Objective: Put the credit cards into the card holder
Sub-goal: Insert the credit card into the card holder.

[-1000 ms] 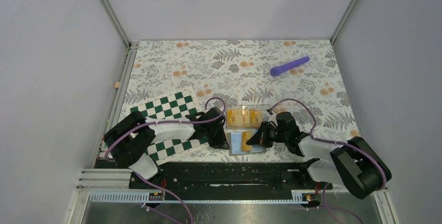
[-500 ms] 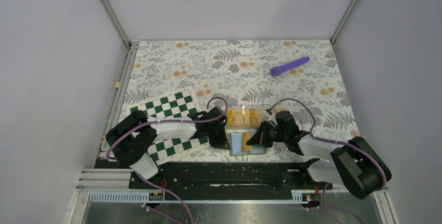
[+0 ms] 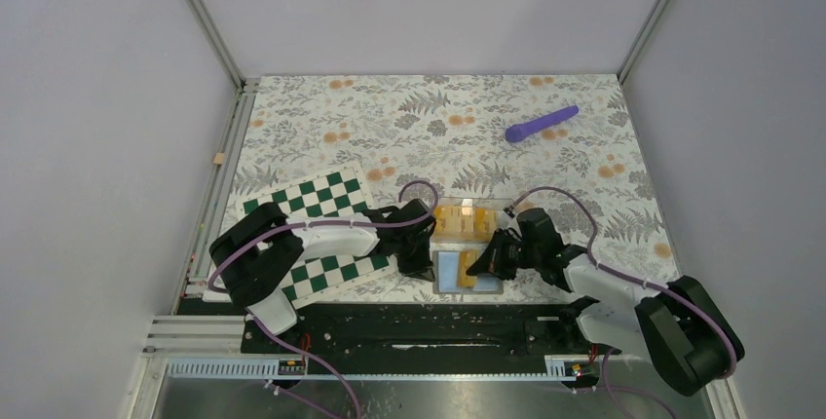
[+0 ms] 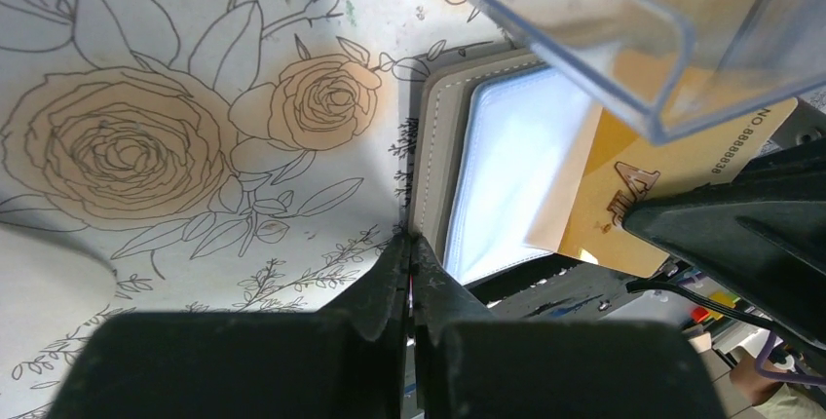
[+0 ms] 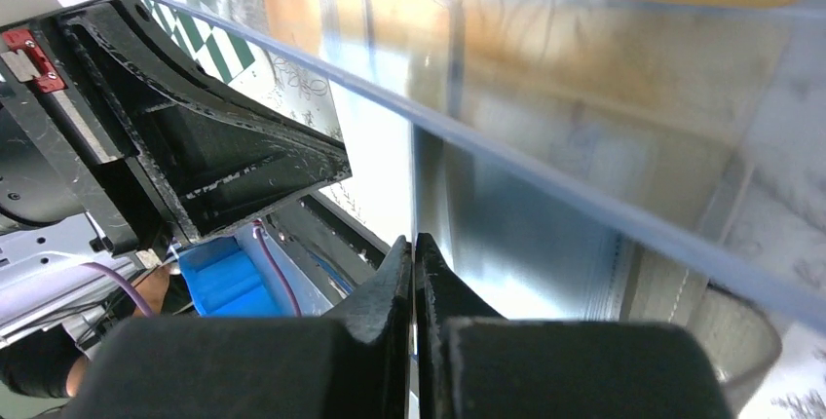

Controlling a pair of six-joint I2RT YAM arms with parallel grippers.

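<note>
One card [image 3: 469, 269] lies on the holder [image 3: 445, 271], partly over its pale window; more cards [image 3: 458, 218] sit in the clear box [image 4: 677, 54] just behind. At the card's edge, right claw [image 3: 484, 263] pressed together, grip unclear. By holder's left rim, left claw [image 4: 410, 244] together, tips touching it. To the left, chessboard [image 3: 312, 197]; rod [image 3: 542, 124] far back on surface [image 3: 390, 127].

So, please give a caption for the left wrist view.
Shut left gripper at the edge of the grey card holder, an orange-yellow credit card overlapping it, clear plastic box at top.
</note>
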